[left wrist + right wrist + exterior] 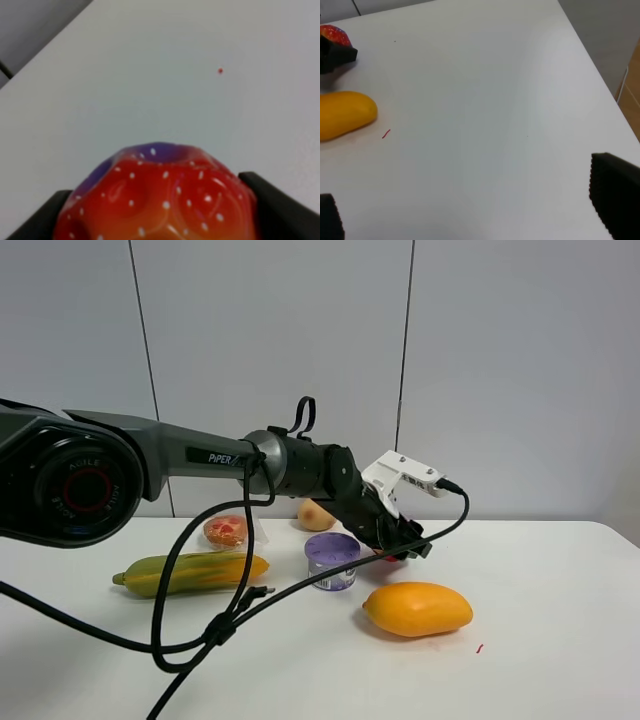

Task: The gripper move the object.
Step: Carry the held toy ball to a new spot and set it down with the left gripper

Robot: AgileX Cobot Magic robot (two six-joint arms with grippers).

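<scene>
The toy strawberry, red with yellow and small white dots, sits between the two black fingers of my left gripper, which is shut on it. In the high view only a sliver of red shows under the claw, just behind the mango. The strawberry is low over the white table; I cannot tell whether it touches. It also shows in the right wrist view, held by the black claw. My right gripper is open and empty over bare table near the right edge, and out of the high view.
An orange mango lies just in front of the left gripper. A purple cup, a green-yellow long fruit, a tan ball and a red-orange fruit lie to the left. Black cables trail over the table. The table's right edge is near.
</scene>
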